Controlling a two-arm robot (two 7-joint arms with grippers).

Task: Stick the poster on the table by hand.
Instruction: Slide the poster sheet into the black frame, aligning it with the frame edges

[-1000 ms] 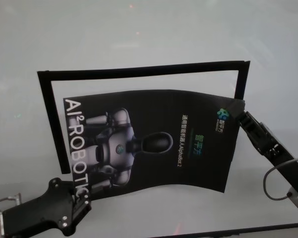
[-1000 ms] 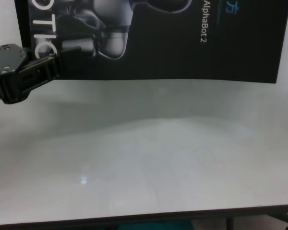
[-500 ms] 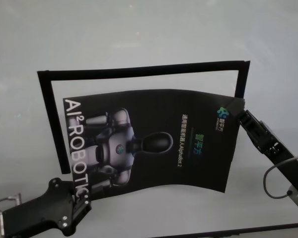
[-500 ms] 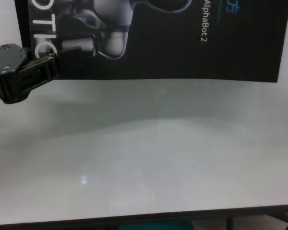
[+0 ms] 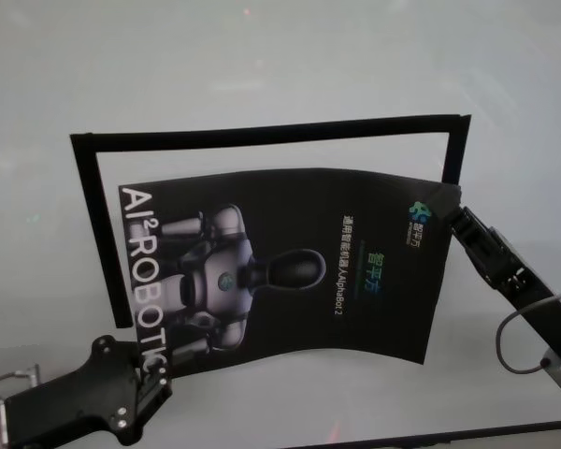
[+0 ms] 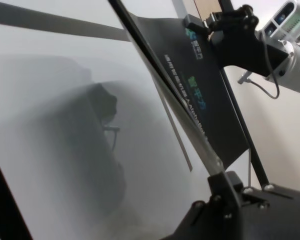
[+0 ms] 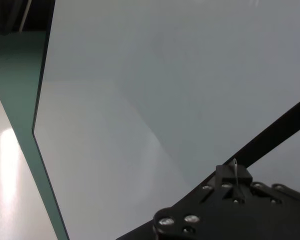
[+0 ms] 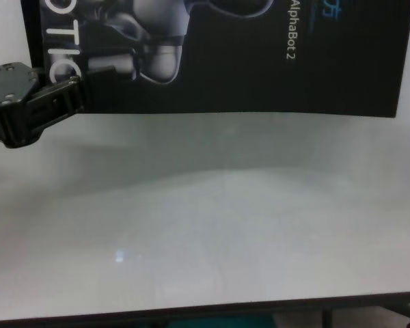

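Observation:
The poster [image 5: 290, 271], black with a grey-white robot figure and white letters, hangs slightly bowed just above the white table [image 5: 262, 56]. My left gripper [image 5: 156, 372] is shut on its near left corner. My right gripper [image 5: 451, 210] is shut on its far right corner. In the chest view the poster [image 8: 260, 61] fills the top and the left gripper [image 8: 78, 96] clamps its lower edge. In the left wrist view the poster [image 6: 205, 90] runs edge-on away to the right gripper [image 6: 215, 22]. The right wrist view shows mostly bare table [image 7: 140, 90].
Narrow black tape strips form an open frame on the table: one along the far side [image 5: 262, 134], one down the left [image 5: 98, 234], a short one at the right [image 5: 456, 150]. The table's dark near edge [image 5: 449, 434] runs below the poster.

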